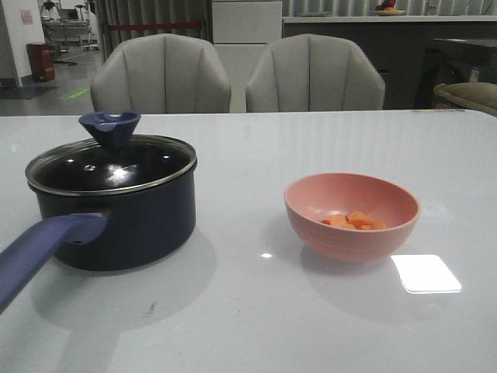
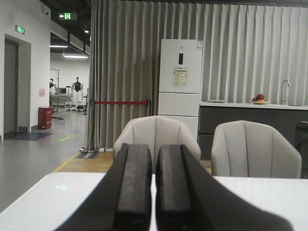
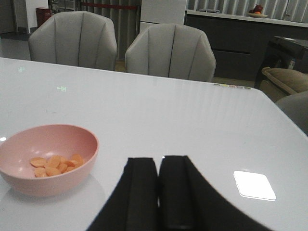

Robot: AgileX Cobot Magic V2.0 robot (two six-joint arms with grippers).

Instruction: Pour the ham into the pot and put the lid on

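Note:
The navy pot (image 1: 124, 214) stands at the left of the white table, its purple-blue handle (image 1: 39, 252) pointing toward me. The glass lid (image 1: 109, 165) with its flared knob (image 1: 109, 127) sits on the pot. The ham (image 1: 353, 221) is a small heap of orange chunks inside a pink bowl (image 1: 351, 214) at the right; both show in the right wrist view, the ham (image 3: 54, 164) in the bowl (image 3: 45, 158). My left gripper (image 2: 154, 192) is partly open and empty, looking over the table's far edge. My right gripper (image 3: 159, 192) is shut and empty, to the right of the bowl. Neither gripper shows in the front view.
Two grey chairs (image 1: 163, 74) stand behind the table's far edge. A bright light patch (image 1: 425, 273) lies on the table (image 1: 256, 311) right of the bowl. A dark counter and a fridge stand far behind.

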